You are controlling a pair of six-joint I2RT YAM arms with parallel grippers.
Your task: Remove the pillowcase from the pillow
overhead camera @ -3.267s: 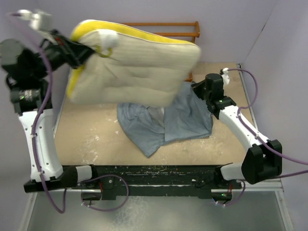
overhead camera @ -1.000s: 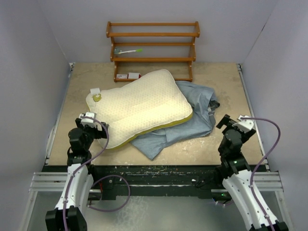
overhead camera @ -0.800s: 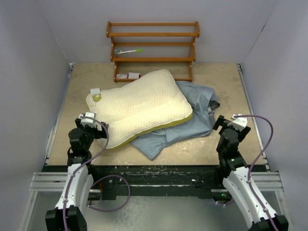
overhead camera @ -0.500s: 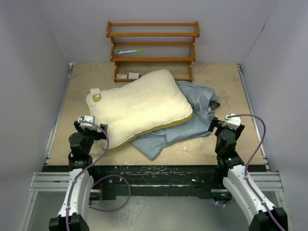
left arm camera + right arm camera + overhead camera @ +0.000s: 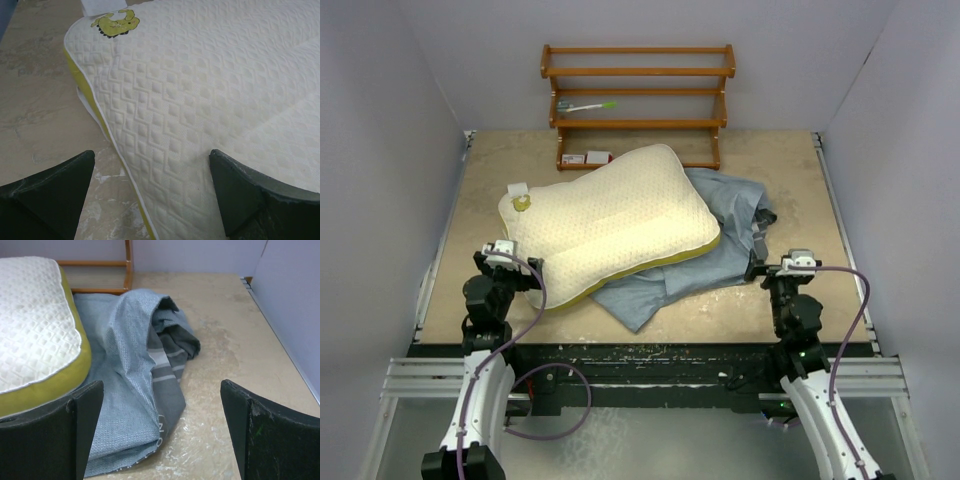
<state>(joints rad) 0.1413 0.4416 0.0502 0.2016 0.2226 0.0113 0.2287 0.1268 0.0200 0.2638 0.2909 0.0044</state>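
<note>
The cream quilted pillow [image 5: 610,225] lies bare on the table, its near right edge resting on the crumpled pillowcase [image 5: 725,250]. The pillowcase shows blue-grey inside and a dark striped fold [image 5: 172,352]. My left gripper [image 5: 508,268] is open and low at the pillow's near left corner. In the left wrist view, the left gripper [image 5: 151,160] straddles the pillow [image 5: 210,85] edge without touching it. My right gripper [image 5: 780,264] is open beside the pillowcase's right end. In the right wrist view, nothing lies between the fingers of the right gripper [image 5: 162,390], and the pillowcase [image 5: 125,385] lies ahead.
A wooden shelf rack [image 5: 640,72] stands against the back wall, with a green-and-white brush [image 5: 588,105] on one shelf. A small red-and-white box [image 5: 588,158] lies under it. Walls close in the table [image 5: 790,170] on both sides.
Seconds ago the left arm held the pillow aloft; now it lies on the table, released. Over the last second the right arm swung left and back toward its base; the left barely moved.
</note>
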